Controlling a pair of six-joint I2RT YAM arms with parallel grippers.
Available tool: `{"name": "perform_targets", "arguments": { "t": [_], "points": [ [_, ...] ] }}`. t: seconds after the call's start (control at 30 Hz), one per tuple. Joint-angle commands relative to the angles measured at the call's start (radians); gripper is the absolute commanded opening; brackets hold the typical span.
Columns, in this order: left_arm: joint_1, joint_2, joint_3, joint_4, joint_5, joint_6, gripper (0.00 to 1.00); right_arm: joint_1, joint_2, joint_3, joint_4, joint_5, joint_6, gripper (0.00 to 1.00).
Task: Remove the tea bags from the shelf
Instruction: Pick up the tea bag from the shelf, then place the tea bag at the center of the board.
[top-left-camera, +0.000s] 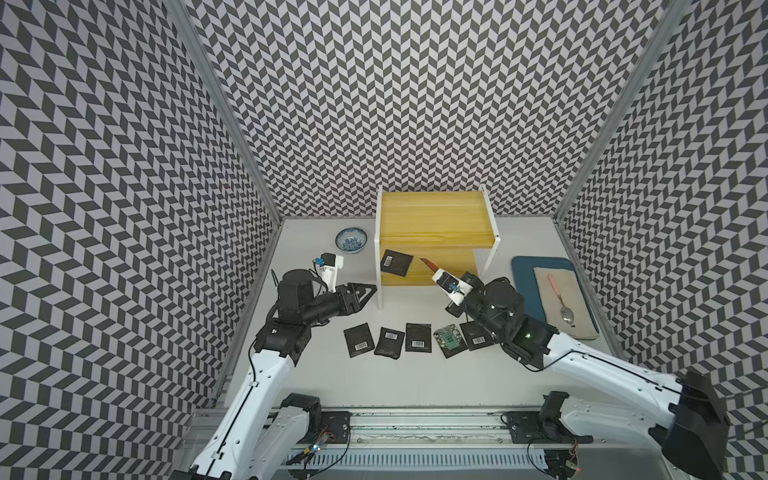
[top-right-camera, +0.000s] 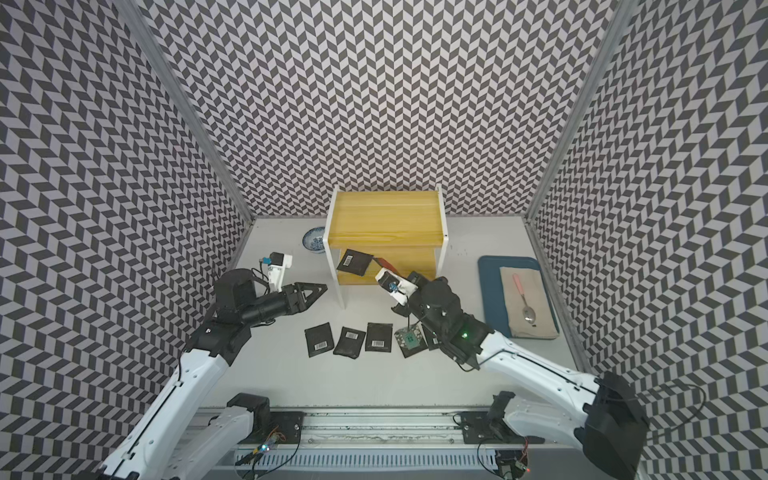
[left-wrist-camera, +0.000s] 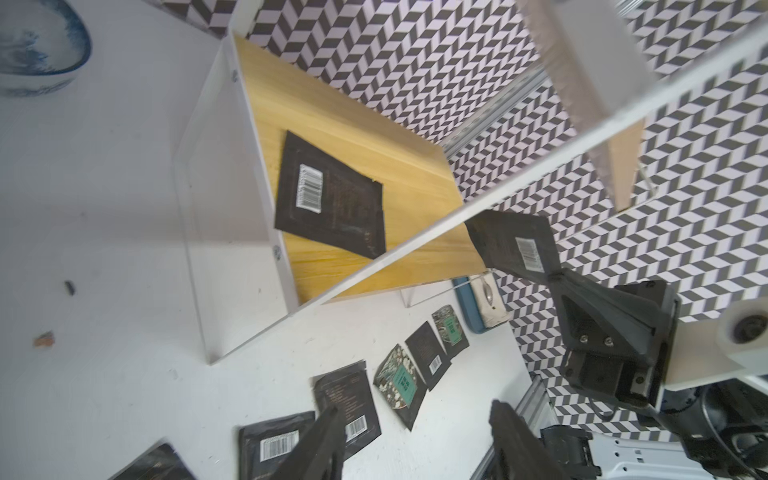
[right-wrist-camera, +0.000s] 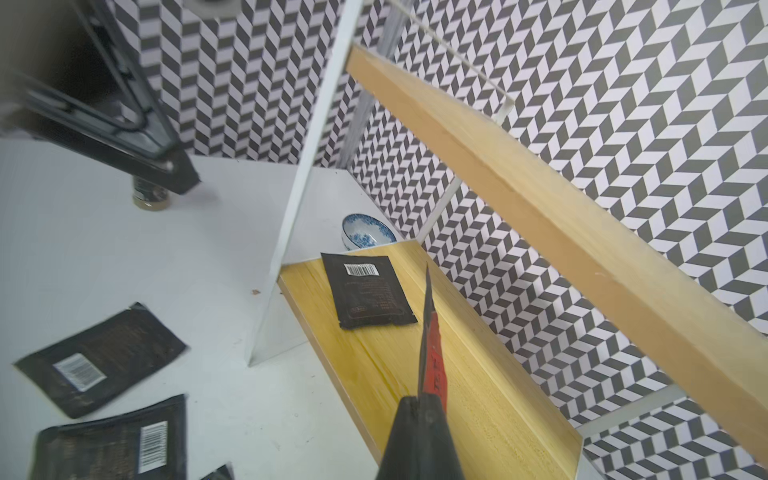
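Observation:
The shelf (top-left-camera: 432, 216) stands at the back of the table, with yellow boards and white side frames. One black tea bag (top-left-camera: 396, 263) with a barcode lies on its lower board (right-wrist-camera: 478, 386). My right gripper (right-wrist-camera: 419, 405) is shut on another tea bag (right-wrist-camera: 432, 353), red on one face and held on edge just above that board. The left wrist view shows this held tea bag's (left-wrist-camera: 513, 245) black barcode side. Left of the shelf's front leg, my left gripper (top-left-camera: 370, 289) is open and empty, with its fingers (left-wrist-camera: 328, 436) wide apart. Several tea bags (top-left-camera: 418, 337) lie in a row on the table in front.
A blue-patterned bowl (top-left-camera: 351, 240) sits on the table left of the shelf. A dark blue tray (top-left-camera: 524, 291) at the right holds a beige cloth (top-left-camera: 582, 307) and a pink-handled spoon (top-left-camera: 561, 297). Patterned walls close in the sides and back.

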Motion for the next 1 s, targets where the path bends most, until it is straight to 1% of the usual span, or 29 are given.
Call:
{"name": "perform_targets", "arguments": {
  "t": [0.0, 0.1, 0.23, 0.3, 0.43, 0.6, 0.87, 0.97],
  "points": [
    [0.005, -0.026, -0.021, 0.079, 0.096, -0.021, 0.6, 0.023, -0.088, -0.031, -0.052, -0.092, 0.087, 0.0],
    [0.005, -0.045, -0.023, 0.079, 0.136, -0.001, 0.61, 0.036, -0.138, -0.014, -0.135, -0.144, 0.147, 0.0],
    [0.0, -0.067, -0.063, 0.153, 0.224, -0.008, 0.62, 0.038, -0.176, 0.032, -0.241, -0.286, 0.224, 0.0],
    [-0.004, -0.074, -0.077, 0.181, 0.247, -0.015, 0.62, 0.038, -0.183, 0.061, -0.281, -0.35, 0.257, 0.0],
    [-0.024, -0.084, -0.072, 0.203, 0.299, 0.011, 0.64, 0.038, -0.195, 0.103, -0.299, -0.487, 0.351, 0.0],
    [-0.076, -0.098, -0.044, 0.179, 0.286, 0.087, 0.66, 0.037, -0.179, 0.141, -0.275, -0.623, 0.473, 0.0],
    [-0.145, -0.142, -0.059, 0.294, 0.266, 0.057, 0.68, 0.01, -0.133, 0.177, -0.238, -0.809, 0.576, 0.0],
    [-0.162, -0.152, -0.061, 0.324, 0.277, 0.047, 0.68, -0.01, -0.112, 0.186, -0.227, -0.852, 0.607, 0.0]
  ]
}}
